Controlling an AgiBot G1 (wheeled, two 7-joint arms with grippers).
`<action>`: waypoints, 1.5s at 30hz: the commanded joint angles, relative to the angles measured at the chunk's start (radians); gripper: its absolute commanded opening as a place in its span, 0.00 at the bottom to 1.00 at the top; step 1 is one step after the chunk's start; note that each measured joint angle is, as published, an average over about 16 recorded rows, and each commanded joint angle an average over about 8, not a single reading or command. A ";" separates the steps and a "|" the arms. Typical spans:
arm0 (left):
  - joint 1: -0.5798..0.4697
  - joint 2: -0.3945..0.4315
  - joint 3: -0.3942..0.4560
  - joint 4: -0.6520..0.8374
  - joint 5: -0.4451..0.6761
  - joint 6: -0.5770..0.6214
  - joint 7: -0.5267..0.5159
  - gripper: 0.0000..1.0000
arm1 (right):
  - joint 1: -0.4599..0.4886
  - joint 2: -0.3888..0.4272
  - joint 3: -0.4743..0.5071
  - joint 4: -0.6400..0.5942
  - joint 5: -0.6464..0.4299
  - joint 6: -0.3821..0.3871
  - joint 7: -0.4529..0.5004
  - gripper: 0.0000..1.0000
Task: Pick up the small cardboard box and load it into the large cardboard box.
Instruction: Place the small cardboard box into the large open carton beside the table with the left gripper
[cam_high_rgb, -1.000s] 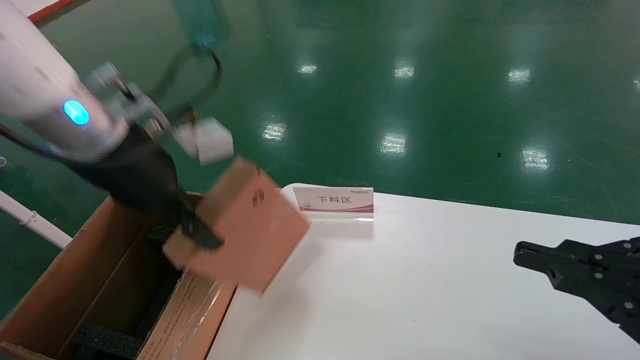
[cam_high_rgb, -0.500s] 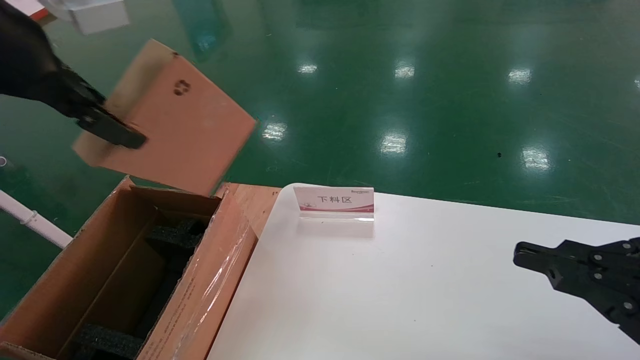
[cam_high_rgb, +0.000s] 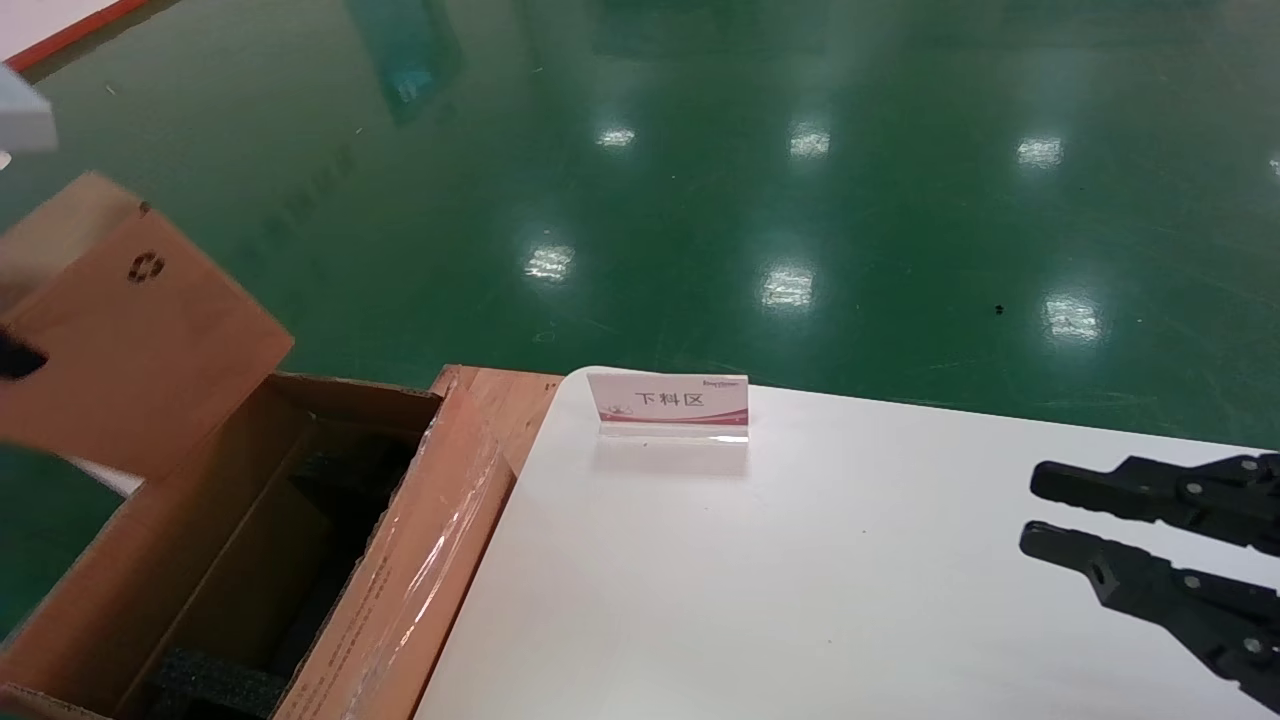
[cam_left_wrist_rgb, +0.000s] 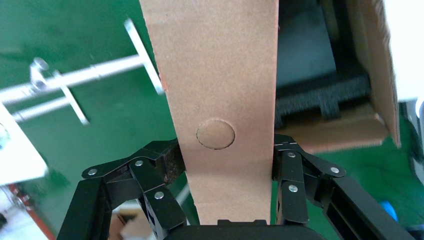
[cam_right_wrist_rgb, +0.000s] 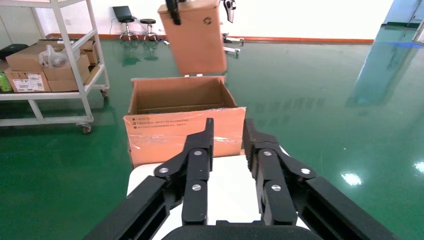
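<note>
While the small cardboard box (cam_high_rgb: 130, 330) hangs tilted above the large cardboard box's (cam_high_rgb: 200, 560) far corner in the head view, a release could probably catch its rim. From the left wrist, the left gripper (cam_left_wrist_rgb: 225, 165) clamps its broad faces. From the right wrist, the right gripper (cam_right_wrist_rgb: 227, 145) idles, slightly parted, facing the carton.
</note>
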 joint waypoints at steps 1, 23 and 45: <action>0.000 0.007 0.058 0.015 -0.021 -0.002 0.015 0.00 | 0.000 0.000 0.000 0.000 0.000 0.000 0.000 1.00; 0.158 -0.072 0.266 0.134 -0.210 -0.085 0.034 0.00 | 0.000 0.001 -0.001 0.000 0.001 0.001 -0.001 1.00; 0.331 -0.137 0.255 0.198 -0.192 -0.182 0.018 0.00 | 0.001 0.001 -0.003 0.000 0.002 0.001 -0.001 1.00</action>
